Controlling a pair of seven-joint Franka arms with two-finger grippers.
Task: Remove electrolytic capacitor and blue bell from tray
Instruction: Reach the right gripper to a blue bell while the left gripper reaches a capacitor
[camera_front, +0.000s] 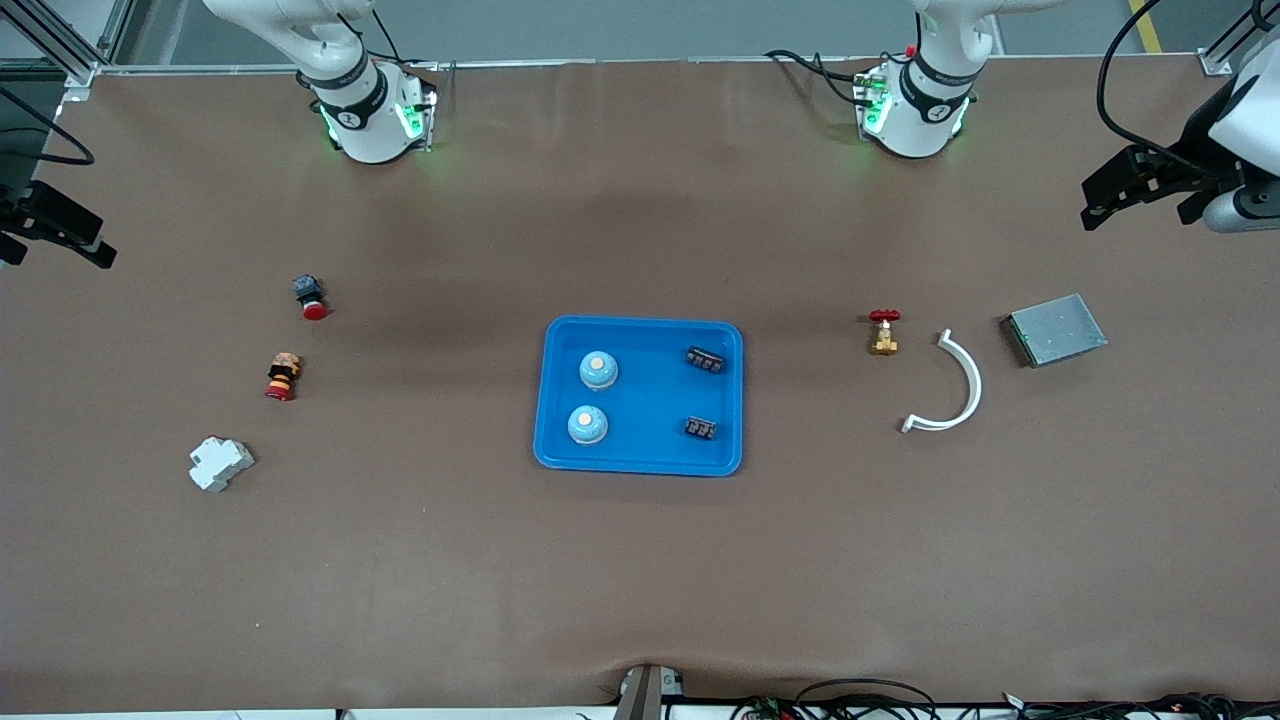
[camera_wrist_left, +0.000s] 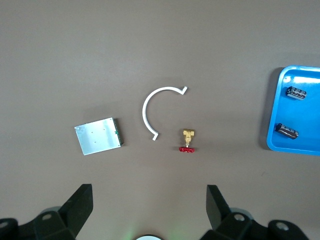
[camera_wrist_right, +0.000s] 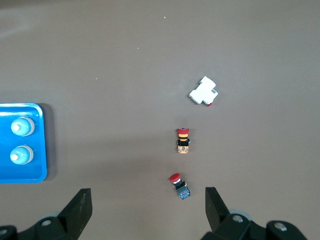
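No text, label, brand, number or sign could be read anywhere. The black bands on the two white arm bases (camera_front: 365, 105) (camera_front: 925, 100) bore small white marks, too small to make out. The two small black capacitors (camera_front: 704, 360) (camera_front: 700, 429) in the blue plastic tray (camera_front: 640, 461) carried pale markings that could not be read either.

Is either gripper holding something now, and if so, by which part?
Nothing is held. The left gripper is open above bare table at the left arm's end; the right gripper is open at the right arm's end.
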